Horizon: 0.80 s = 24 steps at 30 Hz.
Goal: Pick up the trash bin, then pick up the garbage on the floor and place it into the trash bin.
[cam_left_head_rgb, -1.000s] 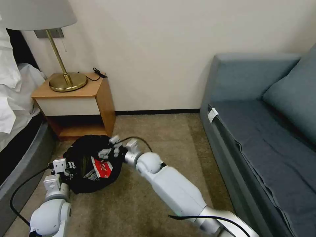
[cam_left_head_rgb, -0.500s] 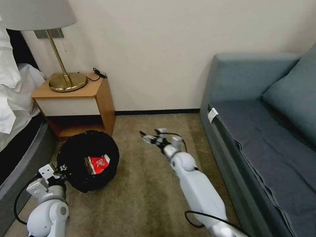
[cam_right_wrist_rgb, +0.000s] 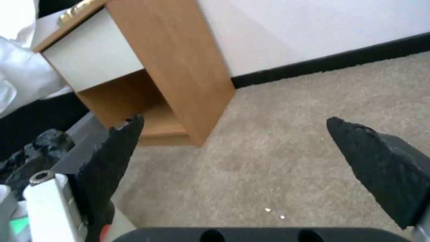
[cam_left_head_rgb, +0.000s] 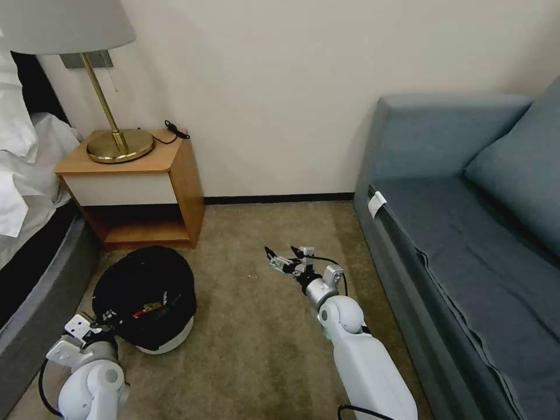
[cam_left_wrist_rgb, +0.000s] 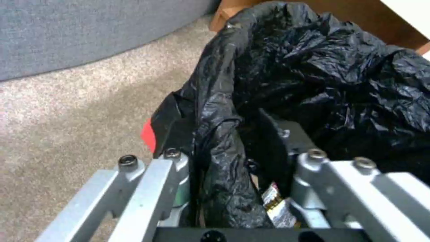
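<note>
The trash bin [cam_left_head_rgb: 153, 306] sits on the carpet [cam_left_head_rgb: 256, 326] just in front of the wooden nightstand [cam_left_head_rgb: 140, 186], tilted so that its white base shows on the side away from the nightstand and its black bag [cam_left_wrist_rgb: 322, 77] bunches over the rim. Down inside the bag some garbage [cam_left_head_rgb: 153, 309] shows as bits of red and pale wrapper, and in the left wrist view a printed scrap [cam_left_wrist_rgb: 276, 205] lies at the bottom near the rim. The left gripper [cam_left_head_rgb: 99, 324] is at the edge of the bin farthest from the nightstand, and its fingers [cam_left_wrist_rgb: 172, 129] are opening over the rim, one outside and one inside the bag, letting go of the crumpled plastic between them. The right gripper [cam_left_head_rgb: 283, 259] hangs over bare carpet well apart from the bin, out beyond the nightstand's open corner toward the grey sofa [cam_left_head_rgb: 466, 233]. Its two black pads [cam_right_wrist_rgb: 381, 164] stand wide apart with nothing between them, the nightstand's side panel and the dark baseboard [cam_right_wrist_rgb: 331, 64] visible past them.
</note>
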Tool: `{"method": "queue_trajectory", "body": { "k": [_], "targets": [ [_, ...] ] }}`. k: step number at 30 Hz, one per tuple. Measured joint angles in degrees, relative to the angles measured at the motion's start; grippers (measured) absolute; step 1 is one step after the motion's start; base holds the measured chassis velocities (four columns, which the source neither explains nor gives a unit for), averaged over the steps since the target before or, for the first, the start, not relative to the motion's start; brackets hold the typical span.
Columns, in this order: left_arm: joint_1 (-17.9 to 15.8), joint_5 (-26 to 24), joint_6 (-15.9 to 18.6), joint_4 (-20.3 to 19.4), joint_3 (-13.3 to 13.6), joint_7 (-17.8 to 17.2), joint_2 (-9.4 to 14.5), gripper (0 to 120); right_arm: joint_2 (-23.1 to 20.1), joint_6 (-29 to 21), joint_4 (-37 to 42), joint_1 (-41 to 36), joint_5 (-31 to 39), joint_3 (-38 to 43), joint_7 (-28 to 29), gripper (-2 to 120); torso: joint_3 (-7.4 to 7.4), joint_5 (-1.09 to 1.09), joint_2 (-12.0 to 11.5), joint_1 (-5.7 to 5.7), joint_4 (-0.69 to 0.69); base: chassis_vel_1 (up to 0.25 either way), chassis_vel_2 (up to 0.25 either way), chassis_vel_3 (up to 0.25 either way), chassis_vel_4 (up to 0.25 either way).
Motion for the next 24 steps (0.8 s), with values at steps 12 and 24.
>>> {"method": "queue_trajectory", "body": {
  "k": [12,24],
  "targets": [
    [1.74,10.12,-0.89,-3.13,-0.46,-1.84,0.22,80,0.65,0.19,1.07,-2.12,-2.01,0.19,-0.41,100,0.00,-0.01,0.00,0.00,0.00,0.000,0.000,0.000,0.000],
    [6.60,27.44,-15.97,-7.50,2.18,12.94,4.27,100,1.68,2.55,1.97,-4.40,-2.42,3.56,-0.05,100,0.00,0.00,0.00,0.00,0.00,0.000,0.000,0.000,0.000]
  ]
}}
